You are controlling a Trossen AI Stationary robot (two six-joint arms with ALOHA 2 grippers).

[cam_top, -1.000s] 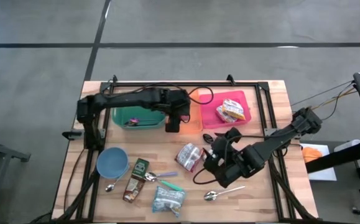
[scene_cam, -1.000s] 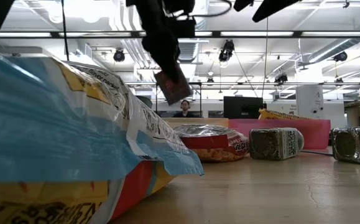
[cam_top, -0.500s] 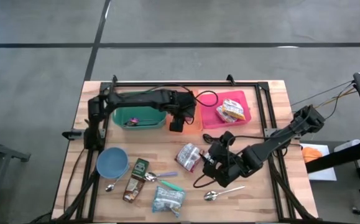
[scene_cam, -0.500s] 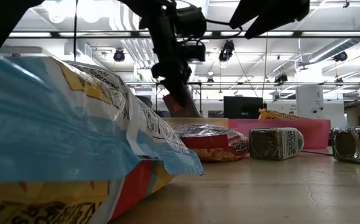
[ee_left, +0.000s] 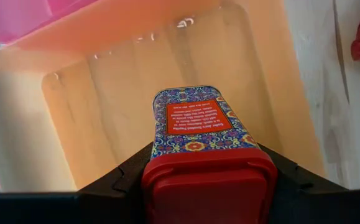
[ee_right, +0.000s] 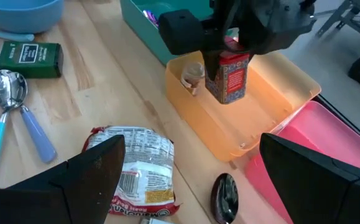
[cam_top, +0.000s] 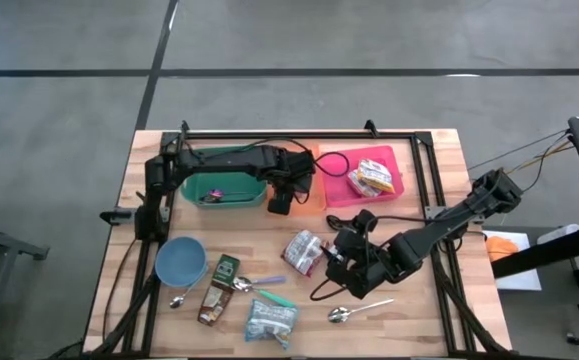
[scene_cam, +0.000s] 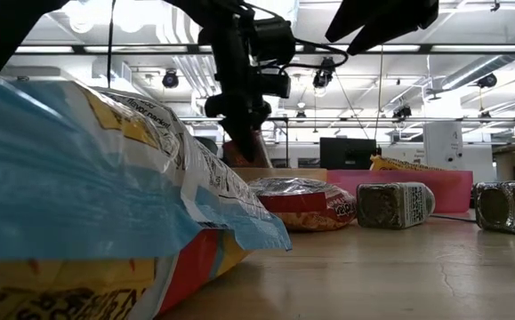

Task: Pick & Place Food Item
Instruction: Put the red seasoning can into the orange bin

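Gripping the red-lidded patterned tin (ee_right: 230,76) with left gripper (ee_right: 229,53), lowering it inside the orange plastic bin (ee_right: 262,127) for placing; at 5 o'clock, right gripper (cam_top: 341,268) waiting spread, empty.

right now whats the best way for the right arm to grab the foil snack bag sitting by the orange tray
Pinch the snack bag across its puffy middle, coming straight down from above. It lies flat on the table, so the sides sit too low, and the open right gripper is beside it.

Three bins (cam_top: 311,196) stand in a row along the desk (cam_top: 439,160) far edge; bowl (cam_top: 180,260), packets (cam_top: 306,251) and spoons (cam_top: 349,314) lie nearer the front edge.
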